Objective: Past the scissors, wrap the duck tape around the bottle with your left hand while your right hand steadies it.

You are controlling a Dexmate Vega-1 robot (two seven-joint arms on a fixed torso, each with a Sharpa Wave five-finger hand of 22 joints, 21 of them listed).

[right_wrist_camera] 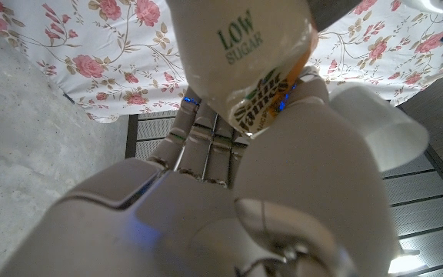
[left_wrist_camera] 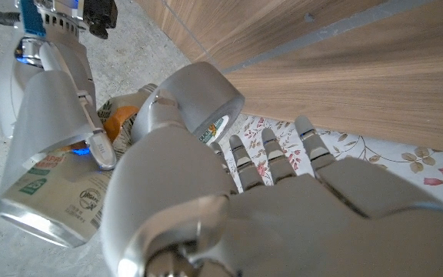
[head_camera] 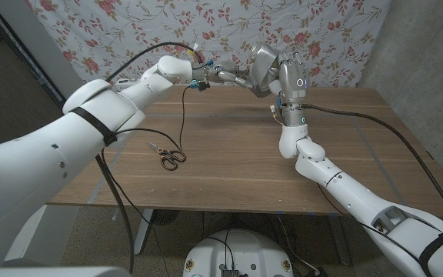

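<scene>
At the upper centre of the frame, my right robot hand [head_camera: 279, 77] grips the white labelled plastic bottle [right_wrist_camera: 241, 58]; my left robot hand [head_camera: 214, 75] is open next to the grey duct-tape roll [left_wrist_camera: 202, 96]. I judge the bottle light, smooth and slippery: grip mid-body.

We see a grey roll of duck tape [left_wrist_camera: 206, 96], a white bottle [right_wrist_camera: 241, 54] with green lettering and an orange band, black-handled scissors [head_camera: 168, 155] at our eleven o'clock, a brown wood-grain table [head_camera: 229, 165], and a white backdrop [head_camera: 114, 31] with red roses.
</scene>
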